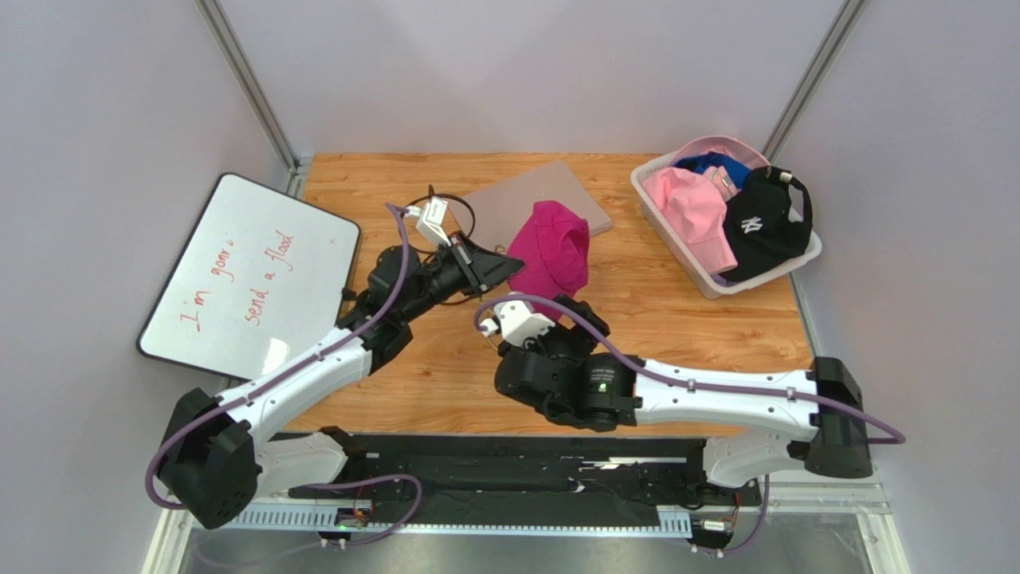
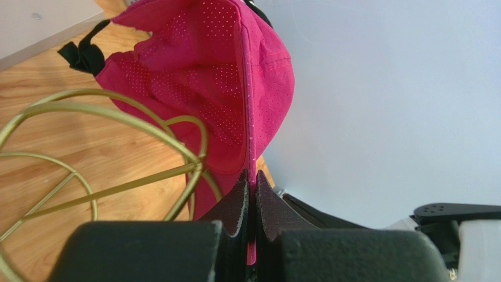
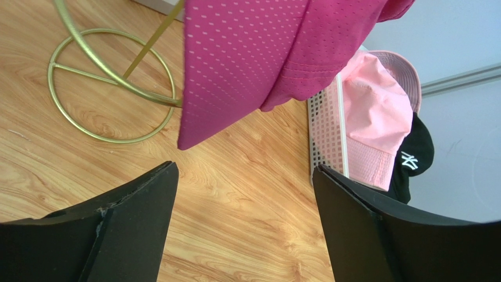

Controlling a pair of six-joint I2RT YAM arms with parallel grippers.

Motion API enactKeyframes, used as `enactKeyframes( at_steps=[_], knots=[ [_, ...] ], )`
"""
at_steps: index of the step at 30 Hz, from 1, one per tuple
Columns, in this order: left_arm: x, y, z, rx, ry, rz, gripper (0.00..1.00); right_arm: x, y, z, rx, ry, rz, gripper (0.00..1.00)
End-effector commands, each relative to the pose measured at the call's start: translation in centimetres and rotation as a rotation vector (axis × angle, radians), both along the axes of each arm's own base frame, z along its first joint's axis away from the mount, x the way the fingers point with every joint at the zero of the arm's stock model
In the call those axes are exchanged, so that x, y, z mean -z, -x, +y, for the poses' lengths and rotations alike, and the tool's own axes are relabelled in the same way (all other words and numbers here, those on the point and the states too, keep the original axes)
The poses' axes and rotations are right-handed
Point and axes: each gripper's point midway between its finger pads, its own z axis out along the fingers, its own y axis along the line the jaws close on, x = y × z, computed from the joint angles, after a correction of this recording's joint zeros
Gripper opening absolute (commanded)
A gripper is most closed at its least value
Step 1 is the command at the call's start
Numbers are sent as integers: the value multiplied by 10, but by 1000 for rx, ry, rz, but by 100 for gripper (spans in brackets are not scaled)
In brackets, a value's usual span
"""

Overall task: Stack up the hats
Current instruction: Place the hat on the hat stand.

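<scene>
At table centre: magenta cap (image 1: 551,249), pinched by its edge in the clenched left gripper (image 2: 251,179), held aloft over a gold stand (image 3: 50,67), likely for carrying to a stack. Right gripper (image 3: 244,169) gaped empty beneath. Other hats (image 1: 700,215) lay in the basket (image 1: 653,203), far right.

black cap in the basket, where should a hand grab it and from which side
The black cap lies draped over the white basket's right rim, crown up and exposed, with the pink cap crowding its left side. So probably pinch the soft crown near the white logo, coming down from above on the right.
</scene>
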Motion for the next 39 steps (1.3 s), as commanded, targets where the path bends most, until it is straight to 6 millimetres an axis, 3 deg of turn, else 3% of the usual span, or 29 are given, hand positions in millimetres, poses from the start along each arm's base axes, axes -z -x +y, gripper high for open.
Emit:
enactKeyframes(
  at_steps=[1,8,12,15,18,19,21,28,30,37,39],
  knots=[
    [-60,6,-12,80,90,-155,0,-43,7,-20,18,-172,-12,89],
    [-75,15,-6,85,98,-179,0,-70,17,-46,-20,-304,20,90],
    [-83,28,11,58,90,-214,0,-81,19,-51,-28,-349,14,90],
    [-77,29,25,28,76,-217,0,-86,18,-50,-28,-361,6,90],
    [-66,32,39,21,75,-200,0,-89,16,-46,-23,-360,-5,90],
    [-52,33,43,14,62,-174,0,-90,16,-45,-20,-360,-6,90],
    [-47,36,51,-2,62,-171,0,-91,15,-41,-18,-356,-8,90],
    [1,41,71,-35,30,-110,0,-90,13,-32,-28,-349,-5,90],
    [5,40,79,-64,30,-111,0,-88,13,-31,-28,-338,-3,90],
    [48,38,92,-126,-11,-41,0,-82,11,-25,-20,-315,-3,90],
    [51,38,93,-123,-13,-49,0,-82,11,-23,-17,-317,-3,90]
  ],
)
